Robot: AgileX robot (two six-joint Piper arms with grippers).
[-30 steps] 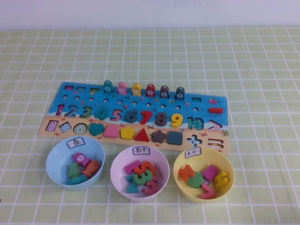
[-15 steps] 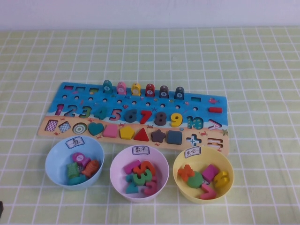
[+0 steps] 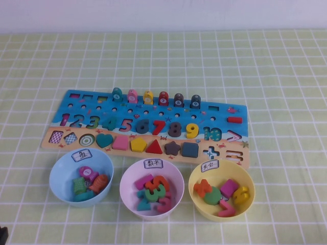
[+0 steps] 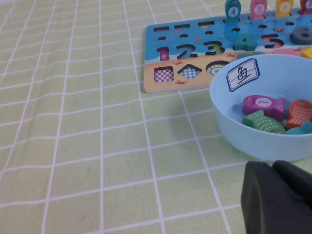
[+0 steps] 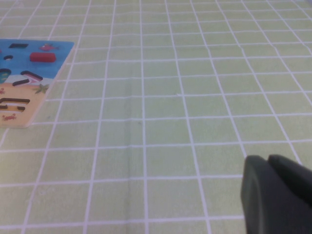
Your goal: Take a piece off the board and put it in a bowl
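The green "3" (image 3: pixel 155 193) lies in the pink bowl (image 3: pixel 127 179), among an orange numeral, a pink "3" and a teal "2". The bowl stands in front of the board's (image 3: pixel 225 114) middle and has a white label (image 3: pixel 154 163) on its far rim. The "1", "2" and "3" slots at the board's left end are empty. My left gripper (image 4: pixel 273 166) is shut and empty, low over the cloth just near-left of the blue bowl (image 4: pixel 234 131); a dark corner of it shows in the high view (image 3: pixel 2 236). My right gripper (image 5: pixel 268 160) is shut and empty over bare cloth to the right of the board (image 5: pixel 29 73).
A light blue bowl (image 3: pixel 58 169) with fish pieces stands left of the pink bowl, and a yellow bowl (image 3: pixel 196 179) with shapes and numerals stands to its right. Ringed fish pegs (image 3: pixel 148 97) stand along the board's back. Green checked cloth lies all around.
A dark corner of my left gripper has come into the high view's bottom left corner. The board, bowls and pieces have not moved.
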